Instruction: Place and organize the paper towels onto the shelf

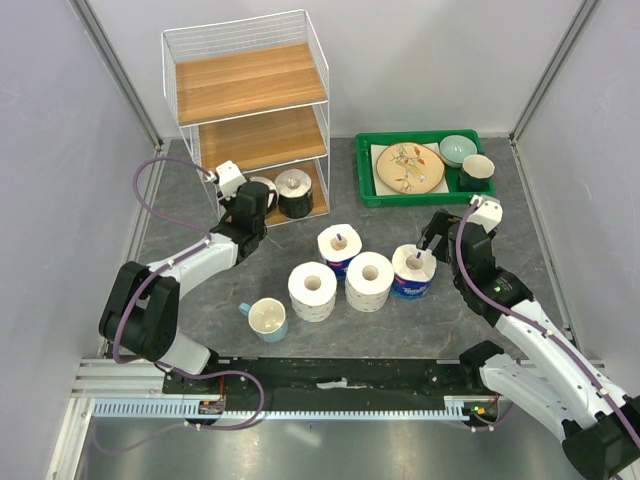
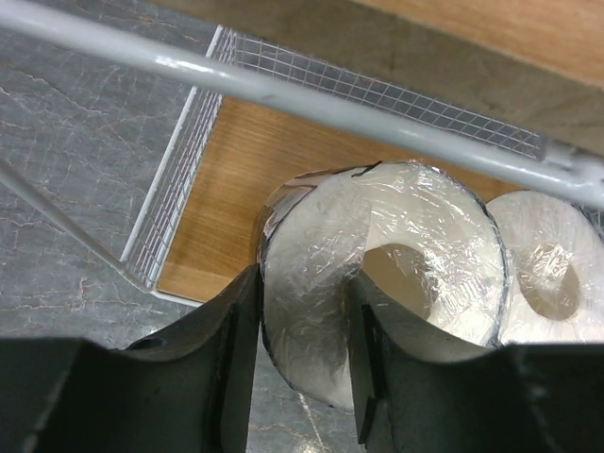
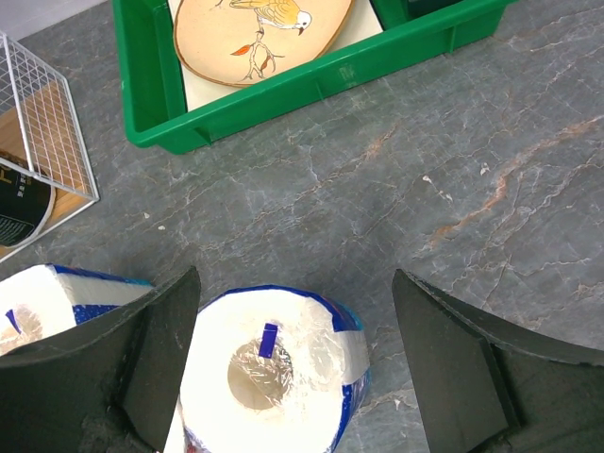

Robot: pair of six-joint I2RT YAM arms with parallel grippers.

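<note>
The shelf point(image 1: 250, 85) stands at the back left. Two dark-wrapped paper towels stand on its bottom board, the left one point(image 1: 265, 188) and the right one point(image 1: 294, 192). My left gripper point(image 1: 248, 205) is partly open around the left roll's wall point(image 2: 311, 236), one finger outside and one in the core; the other roll point(image 2: 552, 274) is beside it. My right gripper point(image 1: 432, 240) is open just above a blue-wrapped roll point(image 1: 412, 272), its fingers straddling it point(image 3: 274, 368). A second blue-wrapped roll point(image 1: 338, 248) and two large rolls point(image 1: 312, 290) point(image 1: 369, 280) stand mid-table.
A green tray point(image 1: 368, 170) with a plate, bowl and cup sits at the back right, also in the right wrist view point(image 3: 151, 94). A pale cup with a blue handle point(image 1: 266, 319) stands near the front. The shelf's white wire bar point(image 2: 283, 90) crosses just above my left gripper.
</note>
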